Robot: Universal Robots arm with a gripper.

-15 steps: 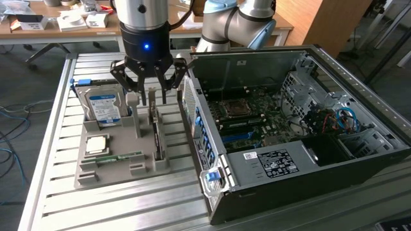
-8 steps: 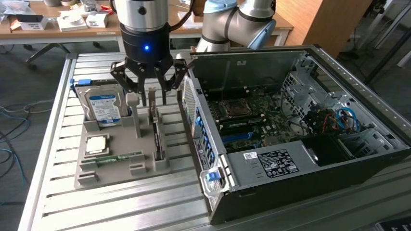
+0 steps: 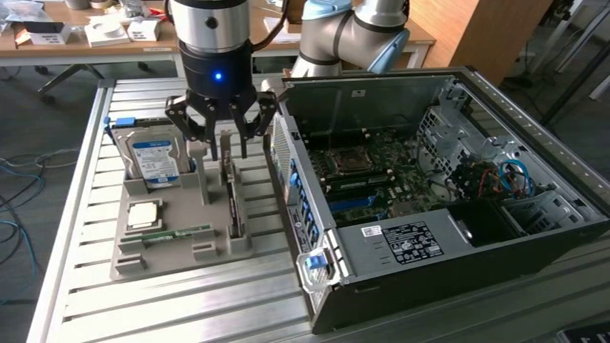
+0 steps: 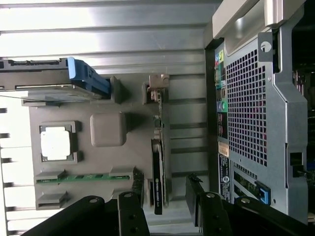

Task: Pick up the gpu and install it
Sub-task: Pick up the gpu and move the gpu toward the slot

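Hovering part open above the gpu (image 3: pixel 231 196), which stands on edge in the grey holder (image 3: pixel 171 254) at nine o'clock of the computer case (image 3: pixel 429 236), the gripper (image 3: pixel 221 146) seems mid-approach for pick-up, which calls for fingers squarely astride the thin card.

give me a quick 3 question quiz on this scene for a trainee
1. True or false: the end effector is open and holds nothing.
2. The gpu is: A) gripped by the end effector, B) standing on edge in the grey tray, C) lying flat on the floor.
3. Which square part lies flat in the tray between the hard drive and the memory stick?
Key: 1 true; 2 B; 3 the cpu.
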